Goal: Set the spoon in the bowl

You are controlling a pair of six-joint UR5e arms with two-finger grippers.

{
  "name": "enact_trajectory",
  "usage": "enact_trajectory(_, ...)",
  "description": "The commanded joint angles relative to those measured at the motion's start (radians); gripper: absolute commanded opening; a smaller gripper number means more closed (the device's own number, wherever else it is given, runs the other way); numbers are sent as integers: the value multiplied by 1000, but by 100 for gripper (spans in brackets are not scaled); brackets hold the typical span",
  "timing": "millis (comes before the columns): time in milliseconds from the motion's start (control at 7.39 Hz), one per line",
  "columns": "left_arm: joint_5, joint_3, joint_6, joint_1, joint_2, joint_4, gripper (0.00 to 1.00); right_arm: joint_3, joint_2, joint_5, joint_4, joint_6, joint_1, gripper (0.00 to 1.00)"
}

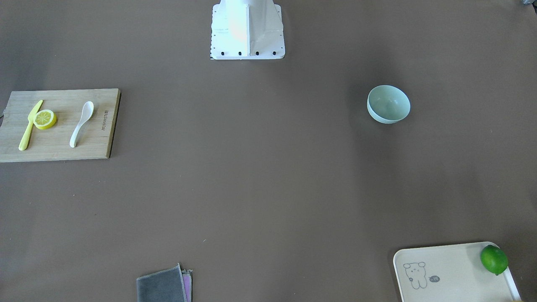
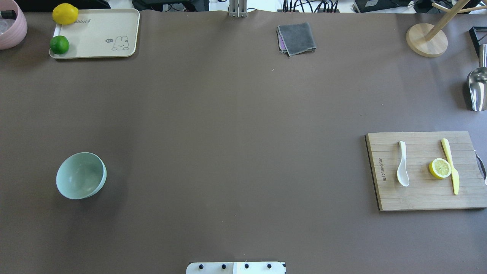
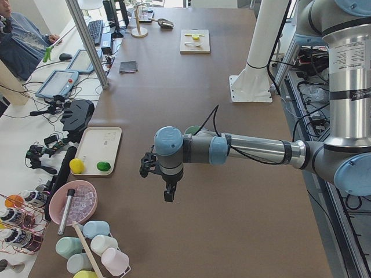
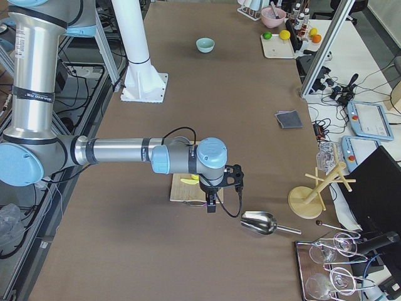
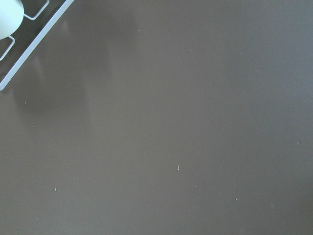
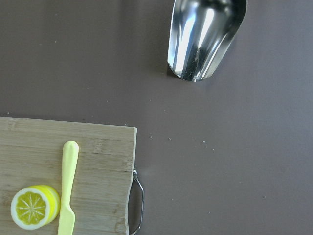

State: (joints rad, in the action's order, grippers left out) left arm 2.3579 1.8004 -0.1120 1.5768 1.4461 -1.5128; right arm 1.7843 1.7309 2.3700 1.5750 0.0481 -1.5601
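A small white soup spoon [image 2: 402, 164] with an oval scoop lies flat on a rectangular wooden cutting board [image 2: 418, 198] at the right side of the brown worktop [image 2: 236, 133]. Its scoop points toward the robot and its handle points away. It sits on the left part of the board. To its right, apart from it, is a yellow lemon half [image 2: 440, 168], which touches a yellow plastic knife [image 2: 450, 166].

The round pale mint-green bowl [image 2: 81, 175] stands upright on the left side of the worktop, well apart from the spoon.

The right pincer [image 4: 211, 204] shows only in the view from the right end. It hangs above the worktop over the board's right end, between the board and a shiny metal scoop [image 4: 260, 222]. Whether it is open or closed cannot be told, and nothing is seen in it. The right wrist view looks down on the board's handle edge, the knife and the lemon half, so the spoon lies to the pincer's left, past the lemon.

The left pincer [image 3: 167, 196] shows only in the view from the left end. It hangs over the worktop near the bowl, and how wide it stands cannot be told. The spoon is at the far end of the worktop from it.

Along the far edge are a cream tray [image 2: 99, 34] holding a green lime [image 2: 59, 44] and a whole yellow lemon [image 2: 65, 13], and a folded grey cloth [image 2: 296, 38].
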Motion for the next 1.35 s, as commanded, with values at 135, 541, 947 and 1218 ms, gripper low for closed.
enact_trajectory(135, 87, 55, 49, -3, -3, -53, 99, 7, -11, 2, -1, 9, 2, 100)
enact_trajectory(541, 92, 123, 206, -97, 2, -101, 97, 12, -11, 58, -21, 7, 18, 100)
enact_trajectory(947, 73, 139, 579, -358, -9, -349, 97, -6, 18, 63, -162, -2, 32, 100)
enact_trajectory(1218, -84, 149, 587, -519, 2, -359, 97, -6, 19, 63, -162, -2, 35, 100)
